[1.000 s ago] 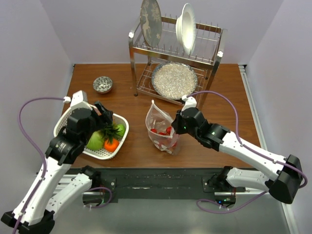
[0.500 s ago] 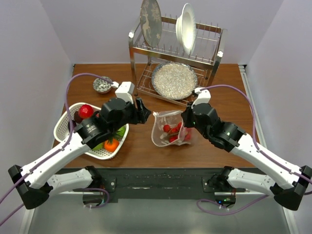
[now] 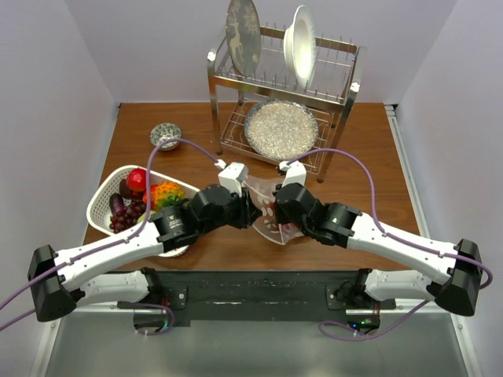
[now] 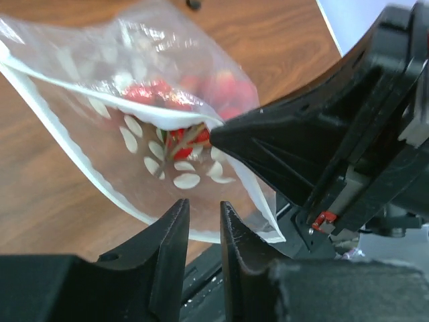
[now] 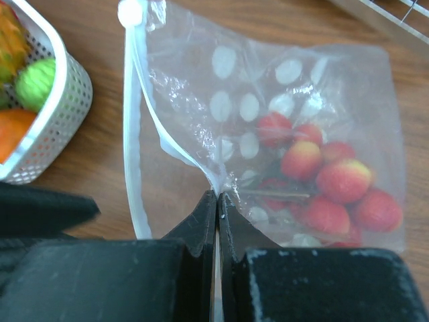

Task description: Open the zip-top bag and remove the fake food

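The zip-top bag point(image 3: 266, 191) hangs between my two grippers at mid-table, its mouth parted. The fake food left in it is a cluster of red berries point(image 5: 335, 181), which also shows through the film from the left wrist point(image 4: 151, 92). My right gripper point(image 5: 218, 196) is shut on one lip of the bag point(image 5: 268, 100), at the middle of the zip strip. My left gripper point(image 4: 203, 209) sits at the opposite lip of the bag point(image 4: 100, 144), jaws a narrow gap apart, with the white zip edge running across that gap. From above, the left gripper point(image 3: 251, 212) and right gripper point(image 3: 275, 210) almost touch.
A white slotted basket point(image 3: 100, 191) at the left holds a red apple point(image 3: 136, 179), an orange piece point(image 3: 167, 192) and dark grapes point(image 3: 126, 214). A metal dish rack point(image 3: 346, 98) with plates stands at the back. A small bowl point(image 3: 165, 134) sits at the back left.
My left arm swung from the basket over to the bag, and its jaws narrowed. My right gripper carried the bag lip left and nearer, turning the bag.
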`<state>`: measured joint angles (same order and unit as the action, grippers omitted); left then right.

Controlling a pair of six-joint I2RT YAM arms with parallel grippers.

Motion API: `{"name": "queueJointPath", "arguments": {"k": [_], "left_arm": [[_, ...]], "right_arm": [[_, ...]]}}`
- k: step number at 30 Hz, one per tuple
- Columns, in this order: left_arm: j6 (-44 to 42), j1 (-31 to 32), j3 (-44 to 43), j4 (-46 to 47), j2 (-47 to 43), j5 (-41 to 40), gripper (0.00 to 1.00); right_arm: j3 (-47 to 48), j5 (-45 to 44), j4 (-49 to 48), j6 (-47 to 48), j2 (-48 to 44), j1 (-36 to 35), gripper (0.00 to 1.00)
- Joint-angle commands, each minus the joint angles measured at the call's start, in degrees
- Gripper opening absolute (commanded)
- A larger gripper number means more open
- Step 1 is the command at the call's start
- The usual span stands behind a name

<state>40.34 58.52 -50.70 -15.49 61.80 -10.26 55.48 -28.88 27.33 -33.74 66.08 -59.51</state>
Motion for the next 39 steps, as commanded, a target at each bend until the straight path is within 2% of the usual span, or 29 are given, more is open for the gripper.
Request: {"name": "queueJointPath", "arguments": {"k": [1, 8, 15, 20, 26, 30, 39], "left_arm": [[2.29, 1.86, 2.88, 5.98, 2.44, -1.52, 0.29], [0.01, 2.82, 3.76, 13.1, 11.05, 0.15, 0.27], [-4.21, 6.07, 4.38, 19.17, 15.71, -3.88, 0.31], [-8.86, 8.71, 5.16, 21.28, 20.02, -8.54, 0.38], [-15.63, 10.12, 8.59, 31.63, 24.5, -12.59, 0.46], [-18.54, 10.21, 10.09, 35.25, 25.56, -14.43, 0.59], [-23.11, 10.12, 7.28, 36.84, 28.99, -15.58, 0.62]], "right_arm": [[-2.66, -1.97, -1.93, -3.44, -1.66, -0.44, 0.0], [-8.28, -2.14, -0.35, -7.3, -5.44, -1.49, 0.0], [-12.5, -2.32, 0.44, -10.12, -8.16, -2.63, 0.0], [-14.09, -2.76, 0.97, -11.35, -9.3, -3.34, 0.0], [-15.14, -2.49, 2.02, -12.49, -11.41, -4.22, 0.0], [-15.67, -3.19, 4.57, -12.93, -13.96, -4.3, 0.0], [-16.64, -3.63, 7.73, -13.81, -17.04, -4.3, 0.0]]}}
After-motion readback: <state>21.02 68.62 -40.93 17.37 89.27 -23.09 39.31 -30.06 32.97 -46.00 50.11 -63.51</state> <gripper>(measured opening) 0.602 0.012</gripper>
